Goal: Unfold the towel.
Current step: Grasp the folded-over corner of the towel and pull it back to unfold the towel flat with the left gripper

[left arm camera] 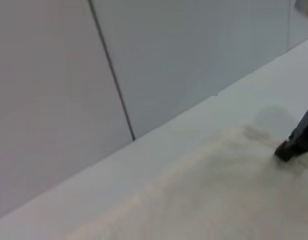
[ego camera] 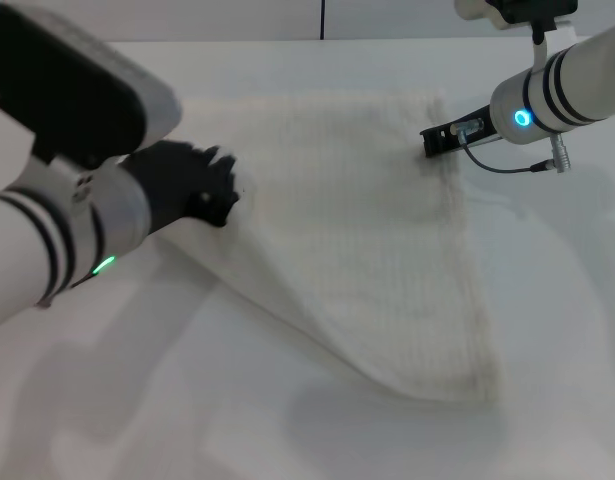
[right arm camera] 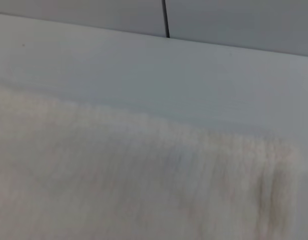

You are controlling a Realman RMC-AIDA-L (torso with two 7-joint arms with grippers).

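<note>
The towel (ego camera: 357, 240) is a large cream-white ribbed cloth spread across the white table (ego camera: 137, 400). My left gripper (ego camera: 227, 195) is shut on the towel's left edge and holds it a little above the table, so the cloth slopes down toward its near corner. My right gripper (ego camera: 430, 143) is shut on the towel's far right corner, low at the table. The left wrist view shows the towel (left arm camera: 219, 200) and the right gripper's dark tip (left arm camera: 289, 150) on it. The right wrist view shows the towel (right arm camera: 118, 190) up close. Its red tag is out of view.
A grey wall with a dark vertical seam (left arm camera: 111, 70) stands behind the table's far edge. Bare table lies in front of the towel and to its right (ego camera: 567, 330). A cable (ego camera: 507, 165) hangs under my right wrist.
</note>
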